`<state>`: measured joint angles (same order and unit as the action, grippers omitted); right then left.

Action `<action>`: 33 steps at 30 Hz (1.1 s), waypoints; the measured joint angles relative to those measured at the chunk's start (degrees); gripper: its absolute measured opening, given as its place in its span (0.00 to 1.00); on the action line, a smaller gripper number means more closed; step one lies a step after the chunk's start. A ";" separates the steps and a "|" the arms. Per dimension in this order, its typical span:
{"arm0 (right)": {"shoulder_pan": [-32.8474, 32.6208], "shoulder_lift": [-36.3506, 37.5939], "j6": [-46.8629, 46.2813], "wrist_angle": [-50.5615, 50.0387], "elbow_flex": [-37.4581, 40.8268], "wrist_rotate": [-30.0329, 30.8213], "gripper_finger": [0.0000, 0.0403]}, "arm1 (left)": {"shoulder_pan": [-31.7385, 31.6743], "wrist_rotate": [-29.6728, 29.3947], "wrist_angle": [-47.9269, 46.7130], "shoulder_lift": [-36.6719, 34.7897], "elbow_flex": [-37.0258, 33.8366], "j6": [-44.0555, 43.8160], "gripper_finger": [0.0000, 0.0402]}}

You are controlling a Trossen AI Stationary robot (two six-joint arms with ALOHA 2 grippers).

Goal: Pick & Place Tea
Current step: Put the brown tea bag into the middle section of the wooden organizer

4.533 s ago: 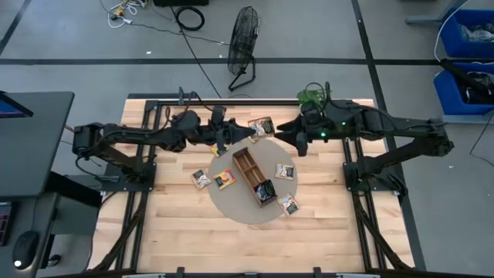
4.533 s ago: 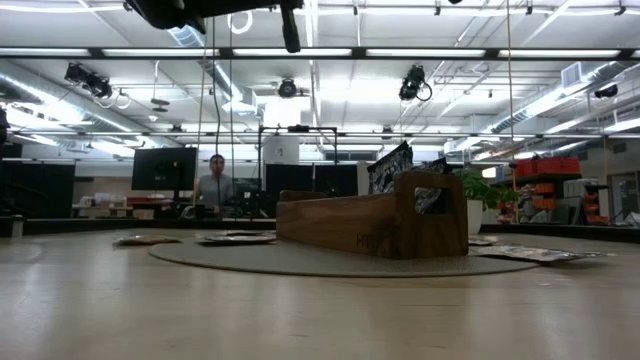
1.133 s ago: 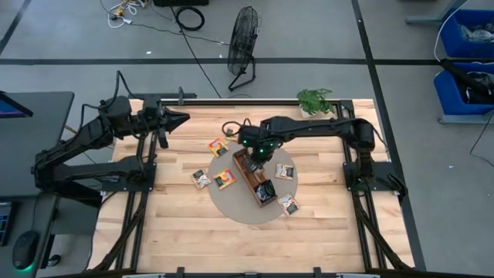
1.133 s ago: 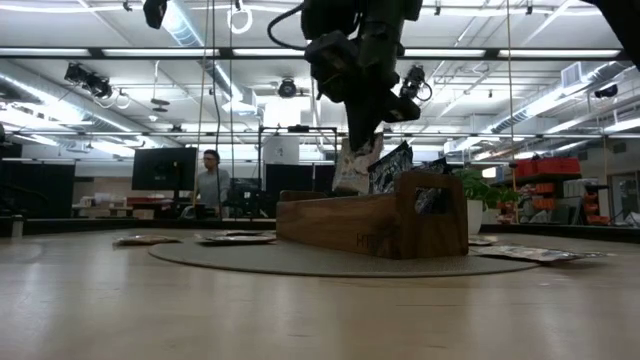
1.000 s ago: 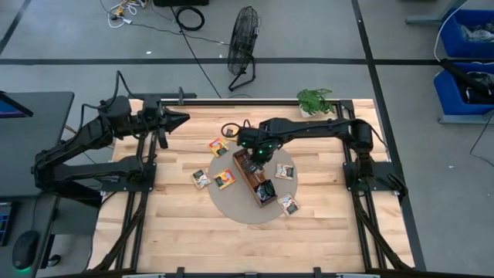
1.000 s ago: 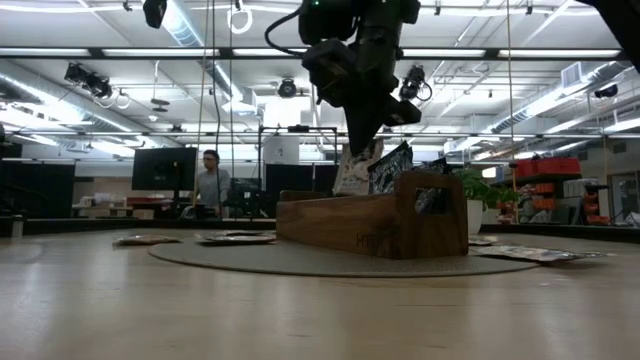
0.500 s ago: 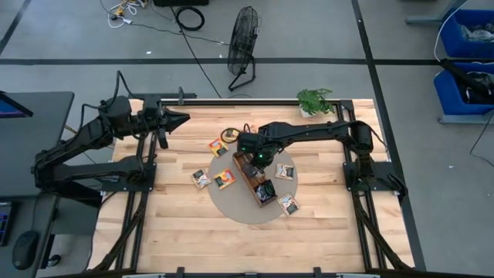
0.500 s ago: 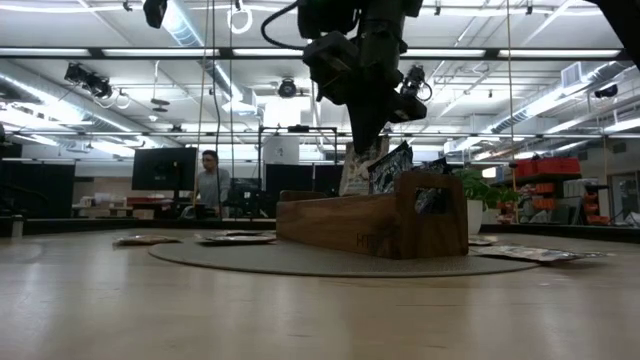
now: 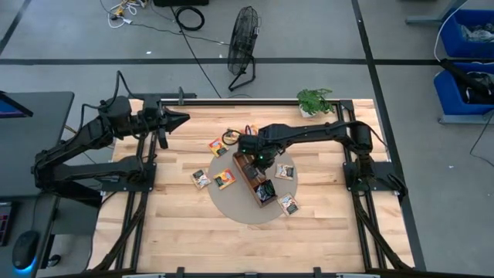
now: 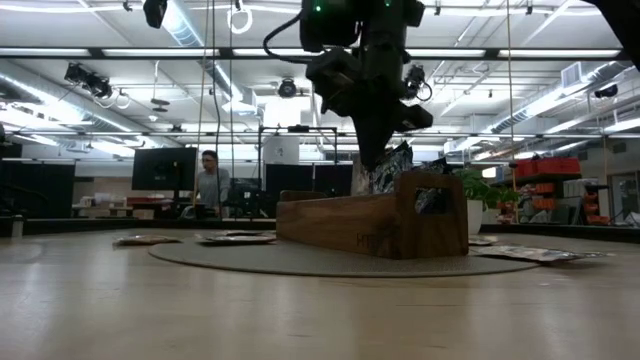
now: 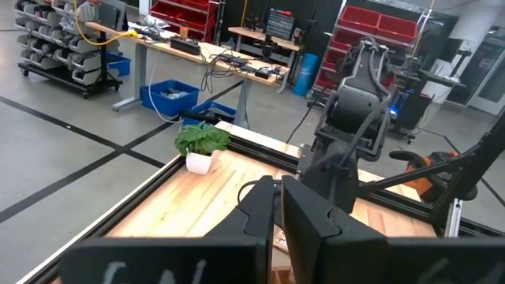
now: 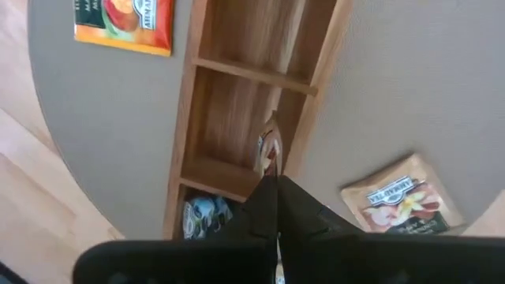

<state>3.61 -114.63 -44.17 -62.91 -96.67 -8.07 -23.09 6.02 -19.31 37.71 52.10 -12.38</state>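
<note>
A long wooden tray (image 9: 245, 164) lies on a round grey mat (image 9: 231, 202). My right gripper (image 12: 273, 181) points down over the tray's middle compartment, shut on a pale tea sachet (image 12: 268, 150) seen edge-on. Dark sachets (image 9: 265, 190) stand in the tray's near compartment. Loose sachets lie flat: orange ones (image 9: 218, 147) on the far wood, two (image 9: 201, 179) (image 9: 225, 179) left of the tray, two (image 9: 285, 171) (image 9: 289, 204) on the mat to its right. My left gripper (image 9: 182, 118) waits shut, raised and level at the far left. My right gripper pinches the pale sachet's upper edge (image 12: 271, 167) between its two fingers, coming from above and pointing down. The sachet hangs upright below the fingers, its lower part inside the tray's middle compartment. Whether it touches the compartment's floor, I cannot tell.
A potted plant (image 9: 315, 100) stands at the table's far right corner, and a fan (image 9: 245, 46) on the floor beyond. My right arm's cable (image 9: 230, 136) loops above the orange sachets. A person (image 10: 212, 180) sits far behind the table. Bare wood lies along the near edge.
My right gripper has shut on the pale sachet and sunk a long way with it, over the tray. In the low view the sachet's lower part has gone down behind the tray's wall, so less of it shows.
</note>
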 joint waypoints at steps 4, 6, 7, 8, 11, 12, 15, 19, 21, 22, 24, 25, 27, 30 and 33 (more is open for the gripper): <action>-0.20 -0.09 -1.10 1.14 2.47 -0.16 0.00 | 0.00 -0.02 0.00 0.00 0.00 0.04 0.07; -0.25 -0.02 -1.12 2.13 2.86 -0.37 0.00 | 0.00 -0.02 0.00 0.02 0.00 0.17 0.07; -0.25 -0.02 -1.14 2.05 2.97 -0.29 0.00 | 0.00 -0.02 0.00 0.02 0.00 0.17 0.07; -0.25 -0.02 -1.15 1.99 3.00 -0.08 0.00 | 0.00 -0.02 0.00 0.06 0.00 0.17 0.07; 0.06 -0.02 -1.04 2.81 3.00 0.17 0.00 | 0.00 -0.02 -0.02 0.11 0.00 0.17 0.07; 0.10 -0.02 -0.98 3.03 3.00 0.53 0.00 | 0.00 -0.04 0.00 0.11 0.00 0.17 0.07; 0.53 -0.02 -0.45 3.47 3.00 0.98 0.00 | 0.00 -0.04 0.00 0.11 0.00 0.17 0.07; 1.02 -0.02 -0.37 2.92 3.00 0.98 0.00 | 0.00 -0.04 0.00 0.11 0.00 0.17 0.07; 1.06 -0.02 0.08 2.79 3.00 1.00 0.00 | 0.00 -0.04 -0.01 0.11 0.00 0.17 0.07; 1.06 -0.02 0.26 2.81 3.00 1.00 0.00 | 0.00 -0.04 0.00 0.11 0.00 0.17 0.07; 1.04 -0.02 0.32 2.79 3.00 1.05 0.00 | 0.00 -0.04 0.00 0.11 0.00 0.17 0.07; 1.04 -0.02 0.26 2.85 3.05 1.14 0.01 | 0.00 -0.04 0.00 0.11 0.00 0.17 0.07; 1.04 0.02 0.02 3.82 3.80 0.36 0.02 | 0.00 -0.04 0.00 0.11 0.00 0.17 0.07; 0.99 0.02 -1.43 3.95 5.02 -1.54 0.02 | 0.00 -0.04 -0.02 0.11 0.00 0.17 0.07; 0.42 0.05 -2.13 4.58 6.11 -1.38 0.02 | 0.00 -0.04 -0.02 0.11 0.00 0.17 0.07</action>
<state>4.03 -114.59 -46.30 -58.33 -90.56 -9.45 -23.09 5.98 -19.33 37.82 52.10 -12.21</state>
